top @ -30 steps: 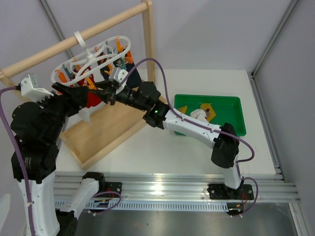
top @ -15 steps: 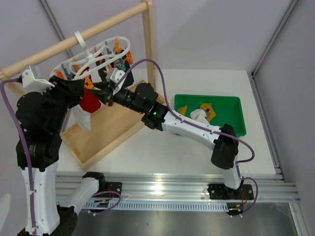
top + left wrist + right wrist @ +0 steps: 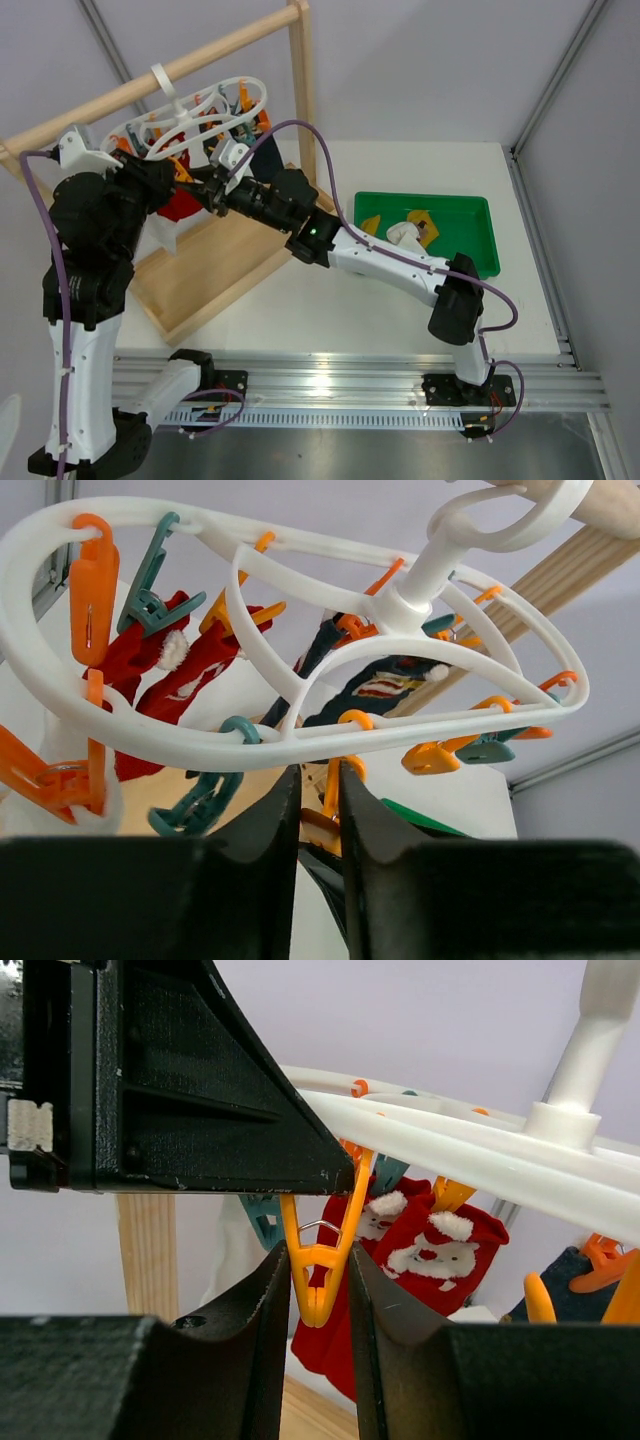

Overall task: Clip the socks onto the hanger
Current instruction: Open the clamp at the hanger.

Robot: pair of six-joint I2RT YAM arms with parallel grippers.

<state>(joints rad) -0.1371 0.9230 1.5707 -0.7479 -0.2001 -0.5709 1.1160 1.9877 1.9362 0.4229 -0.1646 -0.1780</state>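
The white hanger (image 3: 200,105) hangs from the wooden rack at the back left, and it also shows in the left wrist view (image 3: 300,730) and the right wrist view (image 3: 450,1150). Both grippers meet under it at one orange peg (image 3: 318,1295). My left gripper (image 3: 166,165) (image 3: 320,780) is nearly closed, with the upper part of that peg (image 3: 322,825) between its fingers. My right gripper (image 3: 210,190) (image 3: 318,1260) is narrowly open and holds no sock; its fingers flank the peg's lower end, whose mouth is closed. A white sock (image 3: 403,232) and a mustard sock (image 3: 420,217) lie in the green tray (image 3: 480,205).
Red Santa socks (image 3: 150,660) (image 3: 440,1250) and dark navy socks (image 3: 390,685) hang clipped on the hanger. The tall wooden rack (image 3: 300,80) stands on its tray base (image 3: 215,265) at the left. The right arm stretches across the table's middle.
My left arm has moved sideways and brought its gripper to the hanger's peg. My right gripper has stayed in place. The hanger has swung a little to the right.
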